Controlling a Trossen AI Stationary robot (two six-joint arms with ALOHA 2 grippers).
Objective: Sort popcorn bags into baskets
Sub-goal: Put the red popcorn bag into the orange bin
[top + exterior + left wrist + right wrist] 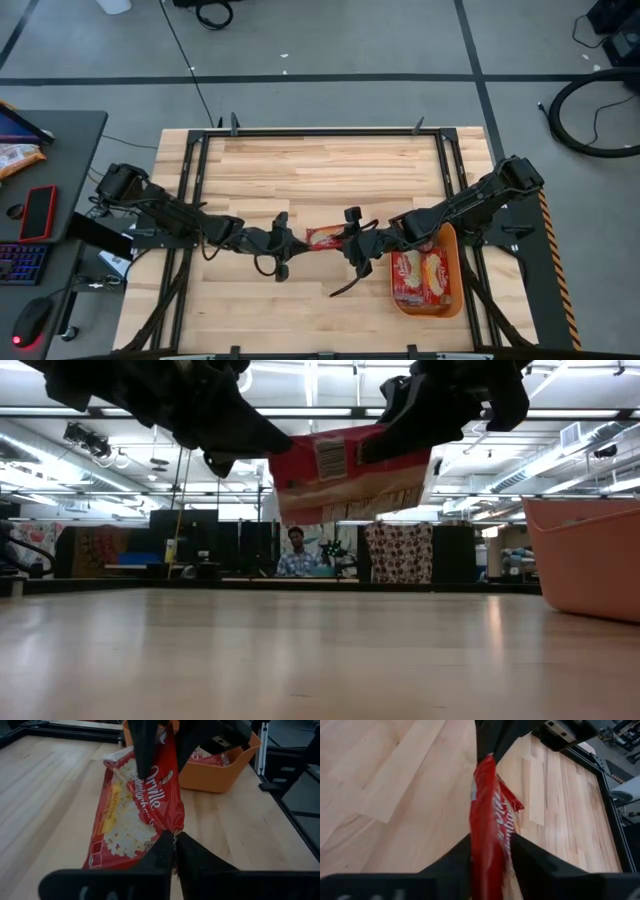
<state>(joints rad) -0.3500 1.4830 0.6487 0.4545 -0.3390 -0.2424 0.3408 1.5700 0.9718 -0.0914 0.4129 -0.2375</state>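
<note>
One red popcorn bag (325, 238) hangs in the air over the table's middle, stretched between my two grippers. My left gripper (284, 241) is at its left end and my right gripper (352, 240) at its right end, the left shut on it and the right still closing. The low view shows the bag (340, 470) well above the wood. The orange basket (455, 262) stands near the table's right edge, just right of my right gripper, with red popcorn bags (420, 276) lying flat inside it. My left gripper pinches the bag's left end at its crimped edge (173, 826) between both fingers, coming level from the table's left. The bag is lifted clear and reaches away toward the other gripper. My right gripper is closing on the bag's right end (487, 845) between its two fingers (530, 857), coming from the table's right. The bag stands on edge between them, clear of the table, its far end held by the left gripper.
Bare wood lies all around under the bag. The basket (220, 772) is close behind my right gripper. A desk left of the table carries a keyboard, a mouse, a phone and an orange-and-white snack bag (15, 157). A person (295, 555) sits far behind the table.
</note>
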